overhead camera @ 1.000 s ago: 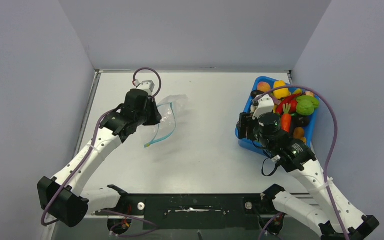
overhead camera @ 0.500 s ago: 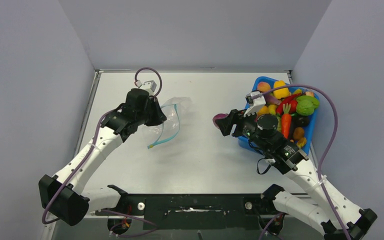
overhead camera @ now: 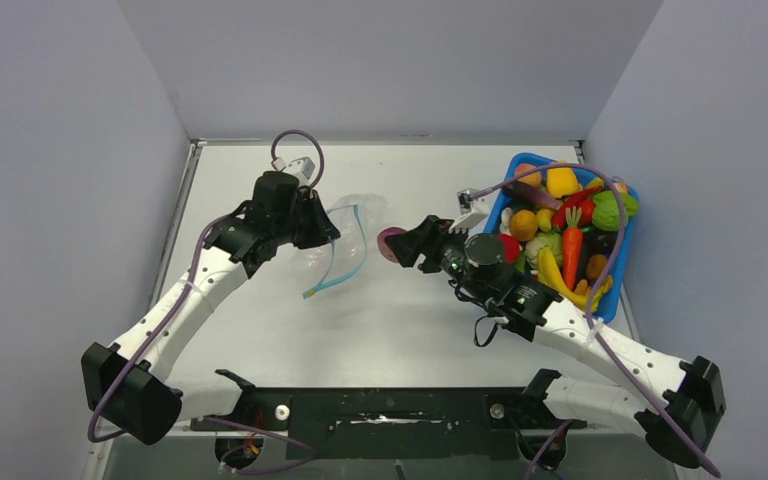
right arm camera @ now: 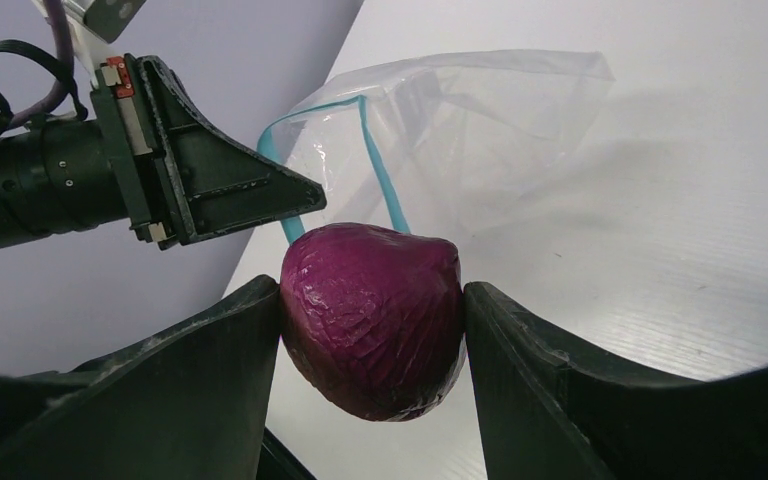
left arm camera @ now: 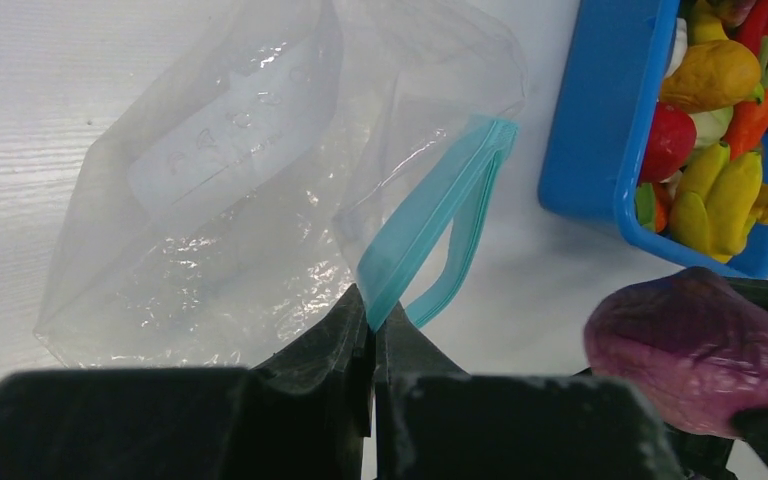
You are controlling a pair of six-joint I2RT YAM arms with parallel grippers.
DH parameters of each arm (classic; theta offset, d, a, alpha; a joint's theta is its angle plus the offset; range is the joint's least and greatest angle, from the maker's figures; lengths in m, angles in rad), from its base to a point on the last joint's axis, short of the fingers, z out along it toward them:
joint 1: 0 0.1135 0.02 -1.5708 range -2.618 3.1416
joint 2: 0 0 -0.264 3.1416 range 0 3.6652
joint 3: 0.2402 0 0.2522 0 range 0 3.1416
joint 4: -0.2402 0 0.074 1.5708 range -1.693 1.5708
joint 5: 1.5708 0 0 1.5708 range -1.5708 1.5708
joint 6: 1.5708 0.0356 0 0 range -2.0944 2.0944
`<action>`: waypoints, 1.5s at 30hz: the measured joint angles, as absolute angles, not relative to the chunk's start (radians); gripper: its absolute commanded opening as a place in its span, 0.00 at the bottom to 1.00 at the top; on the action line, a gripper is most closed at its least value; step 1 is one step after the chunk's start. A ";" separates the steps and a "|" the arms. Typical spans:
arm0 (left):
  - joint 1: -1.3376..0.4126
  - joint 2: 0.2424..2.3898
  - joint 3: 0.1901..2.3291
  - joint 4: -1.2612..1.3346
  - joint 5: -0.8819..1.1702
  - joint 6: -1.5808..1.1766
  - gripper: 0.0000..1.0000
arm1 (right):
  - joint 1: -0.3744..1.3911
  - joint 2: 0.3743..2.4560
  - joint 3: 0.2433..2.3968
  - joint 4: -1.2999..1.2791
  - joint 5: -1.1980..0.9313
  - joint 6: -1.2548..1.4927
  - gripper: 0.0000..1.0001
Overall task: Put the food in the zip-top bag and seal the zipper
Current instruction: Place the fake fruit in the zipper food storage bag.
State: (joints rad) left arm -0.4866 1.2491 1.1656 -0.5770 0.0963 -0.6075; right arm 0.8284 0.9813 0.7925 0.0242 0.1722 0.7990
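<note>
The clear zip-top bag [overhead camera: 345,235] lies at the table's back left, its mouth held open; it also shows in the left wrist view [left arm camera: 230,190] and the right wrist view [right arm camera: 460,130]. Its light blue zipper [overhead camera: 335,262] loops open [left arm camera: 430,225] [right arm camera: 375,170]. My left gripper [overhead camera: 318,232] [left arm camera: 373,322] is shut on the zipper edge and lifts it. My right gripper [overhead camera: 400,245] [right arm camera: 370,330] is shut on a purple food piece [overhead camera: 392,242] [right arm camera: 372,315] [left arm camera: 695,350], held just right of the bag's mouth, above the table.
A blue bin [overhead camera: 615,285] [left arm camera: 600,150] full of several toy fruits and vegetables stands at the right, including a carrot [overhead camera: 572,255] and a yellow banana [overhead camera: 565,285]. Grey walls close in the left, back and right sides.
My right gripper has carried the purple piece leftward from the bin to beside the bag's mouth. My left gripper has shifted slightly right, holding the zipper up.
</note>
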 measured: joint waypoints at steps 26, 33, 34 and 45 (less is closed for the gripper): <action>-0.469 1.250 1.160 -0.435 0.269 -0.720 0.00 | 0.905 1.248 0.901 0.124 0.376 1.028 0.43; -0.469 1.250 1.108 -0.359 0.337 -0.769 0.00 | 0.905 1.274 0.957 0.013 0.441 1.114 0.44; -0.469 1.250 1.102 -0.348 0.344 -0.775 0.00 | 0.905 1.274 0.960 -0.004 0.453 1.126 0.44; -0.469 1.250 1.083 -0.291 0.380 -0.791 0.00 | 0.903 1.291 0.962 -0.115 0.536 1.187 0.47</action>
